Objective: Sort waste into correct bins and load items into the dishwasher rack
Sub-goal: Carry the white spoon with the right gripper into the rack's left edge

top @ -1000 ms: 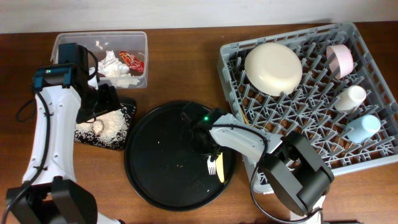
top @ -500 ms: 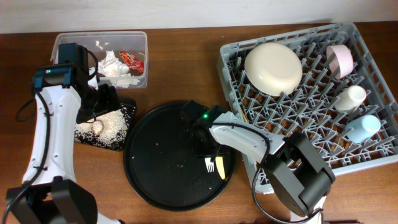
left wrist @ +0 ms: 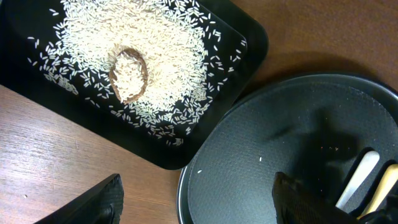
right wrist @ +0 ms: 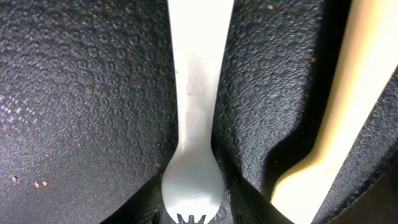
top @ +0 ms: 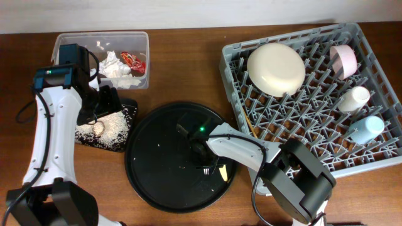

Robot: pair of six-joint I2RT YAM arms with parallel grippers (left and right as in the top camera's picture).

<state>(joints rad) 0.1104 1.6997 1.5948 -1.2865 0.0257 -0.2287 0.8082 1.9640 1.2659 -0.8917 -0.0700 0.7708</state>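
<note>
Right gripper [right wrist: 193, 210]: has shifted across the round tray [top: 157, 169] onto the white fork [right wrist: 194, 93]; fingers flank its head, pinch unconfirmed. Yellow cutlery [right wrist: 351, 93] lies alongside. Left gripper [left wrist: 199, 202]: spread, empty. Rack loading likely next.

The round black tray [right wrist: 74, 93] is matt and pebbled (grainy all over), the white fork [right wrist: 194, 93] and pale yellow cutlery [right wrist: 354, 87] smooth plastic. The table [left wrist: 50, 168] shows brown wood grain.

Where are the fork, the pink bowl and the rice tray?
fork [right wrist: 194, 112]: right wrist view, handle.
pink bowl [top: 344, 61]: overhead view, its side.
rice tray [top: 131, 110]: overhead view, bare right corner.
</note>
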